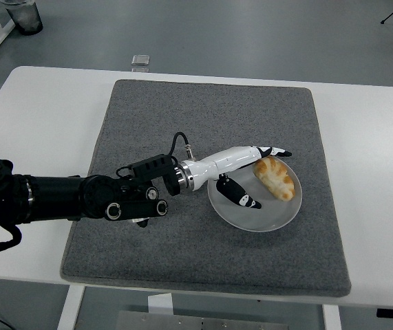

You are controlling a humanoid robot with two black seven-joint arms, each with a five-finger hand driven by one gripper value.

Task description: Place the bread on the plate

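Glossy plate (251, 217); felt-like mat (210, 117); golden-crusted bread (274, 177)

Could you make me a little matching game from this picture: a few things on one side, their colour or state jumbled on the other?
Things:
1. golden-brown bread roll
2. round light-grey plate
3. rectangular grey felt mat
4. robot's white left hand

States:
A. covers the middle of the white table
B. fingers open, holding nothing
C. lies on the plate
D. rests on the mat

Pairs: 1-C, 2-D, 3-A, 4-B
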